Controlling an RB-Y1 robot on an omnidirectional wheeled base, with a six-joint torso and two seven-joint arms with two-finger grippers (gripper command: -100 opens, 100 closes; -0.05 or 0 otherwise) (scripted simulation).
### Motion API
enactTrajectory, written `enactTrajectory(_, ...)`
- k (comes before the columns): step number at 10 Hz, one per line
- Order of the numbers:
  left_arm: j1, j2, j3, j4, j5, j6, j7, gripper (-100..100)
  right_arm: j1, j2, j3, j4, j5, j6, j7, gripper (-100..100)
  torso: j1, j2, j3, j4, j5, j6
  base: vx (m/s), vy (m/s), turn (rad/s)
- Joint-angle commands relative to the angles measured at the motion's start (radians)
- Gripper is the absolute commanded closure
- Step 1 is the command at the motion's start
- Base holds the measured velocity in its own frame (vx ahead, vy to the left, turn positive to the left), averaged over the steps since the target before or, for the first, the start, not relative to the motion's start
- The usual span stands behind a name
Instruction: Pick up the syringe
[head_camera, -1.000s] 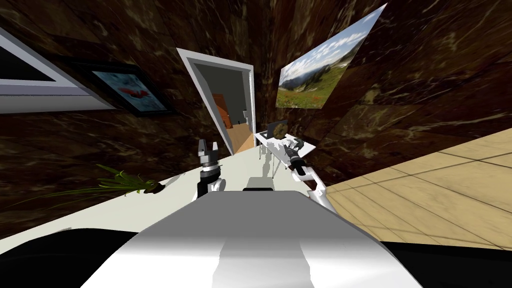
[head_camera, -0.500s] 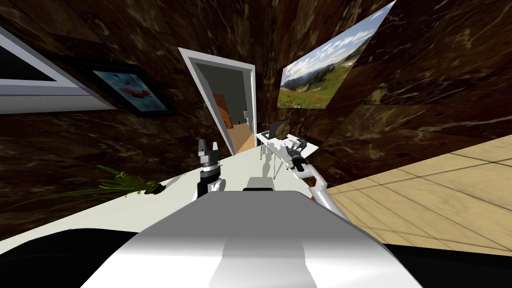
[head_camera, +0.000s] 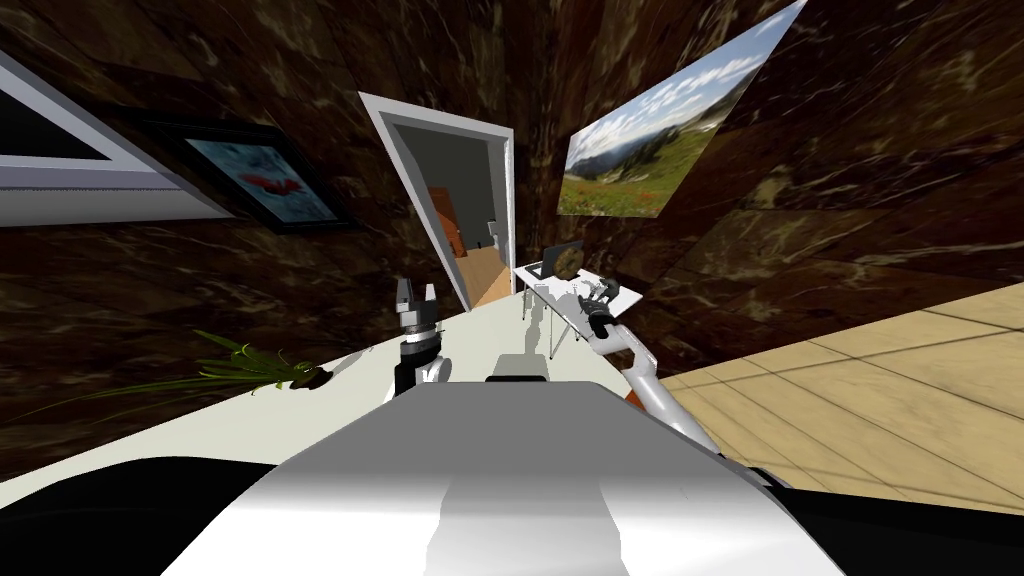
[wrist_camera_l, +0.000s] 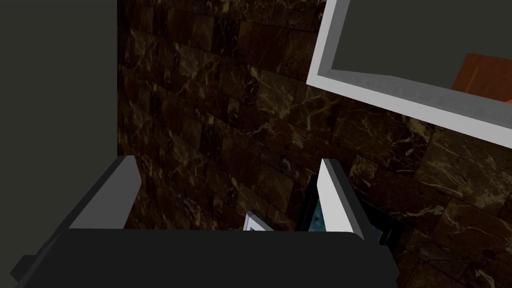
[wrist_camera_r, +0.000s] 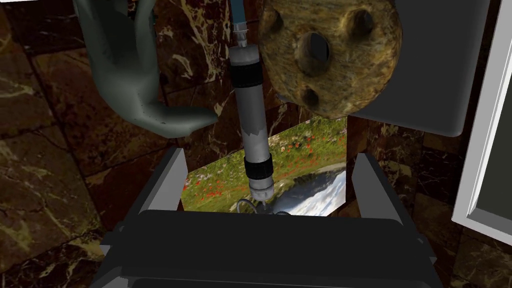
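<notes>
Right pincer (wrist_camera_r: 270, 152) released, blades either side of the grey syringe (wrist_camera_r: 251, 130) (apart from it) | holed rock (wrist_camera_r: 330, 50) just beside syringe | left pincer (wrist_camera_l: 228, 161) released

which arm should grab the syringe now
Right. The right gripper is open with the syringe lying between its fingers; the left gripper, also open, is raised near the chest, far from it.

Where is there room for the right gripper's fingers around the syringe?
Bare gaps run along both sides of the syringe's near half, between its barrel and the open fingers of the right gripper. Farther along it is crowded: a grey glove sits close on one side and a brown holed lump sits right beside the barrel on the other.
</notes>
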Motion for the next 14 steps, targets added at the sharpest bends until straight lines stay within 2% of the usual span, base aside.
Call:
enactTrajectory(1, 0.0, 0.0, 0.0, 0.0, 0.0, 0.0, 0.0, 0, -0.007, -0.023, 0.003, 0.008, -0.001, 0.036, 0.02, -100, 0.0, 0.0, 0.0, 0.0, 0.0, 0.0, 0.02, 0.042, 0.003)
enactTrajectory(3, 0.0, 0.0, 0.0, 0.0, 0.0, 0.0, 0.0, 0, -0.018, -0.046, 0.005, 0.025, 0.003, 0.07, 0.04, -100, -0.001, 0.0, 0.0, 0.0, 0.0, 0.0, 0.02, 0.04, 0.003)
enactTrajectory(4, 0.0, 0.0, 0.0, 0.0, 0.0, 0.0, 0.0, 0, -0.016, -0.033, 0.007, 0.019, 0.006, 0.058, 0.032, -100, -0.001, 0.0, 0.0, 0.0, 0.0, 0.0, 0.009, 0.018, -0.002)
enactTrajectory(5, 0.0, 0.0, 0.0, 0.0, 0.0, 0.0, 0.0, 0, -0.016, -0.035, 0.007, 0.019, 0.006, 0.063, 0.035, 0, -0.002, 0.001, 0.0, 0.0, 0.0, 0.0, 0.0, 0.0, 0.0)
enactTrajectory(6, 0.0, 0.0, 0.0, 0.0, 0.0, 0.0, 0.0, 0, -0.033, -0.085, 0.046, 0.067, 0.01, 0.072, -0.015, -100, -0.003, 0.001, 0.001, 0.0, -0.001, 0.0, -0.048, 0.018, 0.192)
enactTrajectory(8, 0.0, 0.0, 0.0, 0.0, 0.0, 0.0, 0.0, 0, -0.033, -0.094, 0.046, 0.067, 0.01, 0.072, -0.054, -100, -0.002, 0.004, 0.003, 0.001, -0.001, 0.0, -0.041, 0.006, 0.083)
enactTrajectory(9, 0.0, 0.0, 0.0, 0.0, 0.0, 0.0, 0.0, 0, -0.05, -0.139, 0.085, 0.115, 0.014, 0.083, -0.089, -100, -0.003, 0.004, 0.002, 0.001, -0.001, 0.0, -0.056, 0.016, 0.23)
enactTrajectory(11, 0.0, 0.0, 0.0, 0.0, 0.0, 0.0, 0.0, 0, -0.05, -0.153, 0.085, 0.115, 0.014, 0.083, -0.143, -100, -0.003, 0.005, 0.003, 0.001, -0.001, 0.0, -0.042, 0.004, 0.046)
enactTrajectory(12, 0.0, 0.0, 0.0, 0.0, 0.0, 0.0, 0.0, 0, -0.068, -0.199, 0.124, 0.164, 0.017, 0.093, -0.174, -100, -0.003, 0.004, 0.002, 0.001, -0.001, 0.001, -0.052, 0.015, 0.194)
enactTrajectory(14, 0.0, 0.0, 0.0, 0.0, 0.0, 0.0, 0.0, 0, -0.068, -0.212, 0.124, 0.164, 0.017, 0.093, -0.231, -100, -0.003, 0.005, 0.003, 0.001, -0.001, 0.0, -0.043, 0.007, 0.071)
